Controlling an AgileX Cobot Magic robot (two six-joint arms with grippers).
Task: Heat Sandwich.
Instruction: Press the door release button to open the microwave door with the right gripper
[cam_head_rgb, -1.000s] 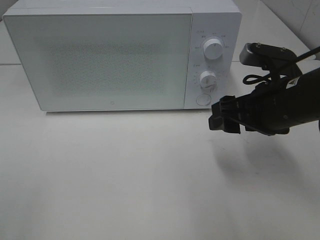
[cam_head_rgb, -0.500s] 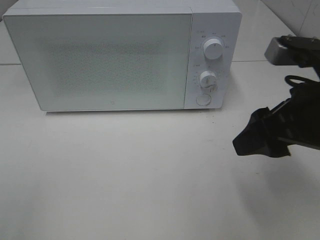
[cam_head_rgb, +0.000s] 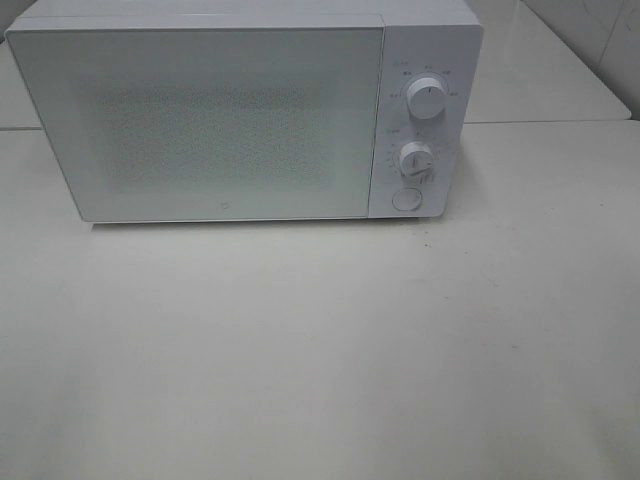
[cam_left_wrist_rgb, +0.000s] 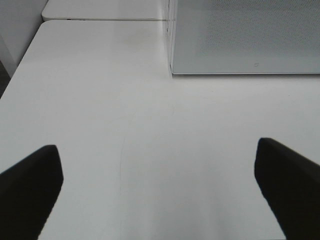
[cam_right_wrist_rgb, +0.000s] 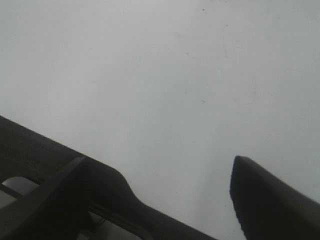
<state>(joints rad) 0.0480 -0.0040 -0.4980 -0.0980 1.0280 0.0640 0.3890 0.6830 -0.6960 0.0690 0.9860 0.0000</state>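
Note:
The sandwich is out of view in every frame. A white microwave (cam_head_rgb: 200, 120) stands at the back of the table with its door shut. Neither arm shows in the exterior high view. In the left wrist view my left gripper (cam_left_wrist_rgb: 156, 147) is open wide over bare tabletop, with the microwave's front lower corner (cam_left_wrist_rgb: 245, 35) ahead of it. My right gripper (cam_right_wrist_rgb: 180, 172) is open over a plain white surface, with nothing between its fingers.
The microwave's control panel on its right side carries an upper knob (cam_head_rgb: 427, 100), a lower knob (cam_head_rgb: 415, 158) and a round button (cam_head_rgb: 405, 199). The white table (cam_head_rgb: 320, 350) stretches in front. A seam to a second tabletop (cam_left_wrist_rgb: 100, 19) runs behind.
My right arm has pulled back to the right, away from the microwave's control panel, and has left the exterior high view. The microwave has not moved.

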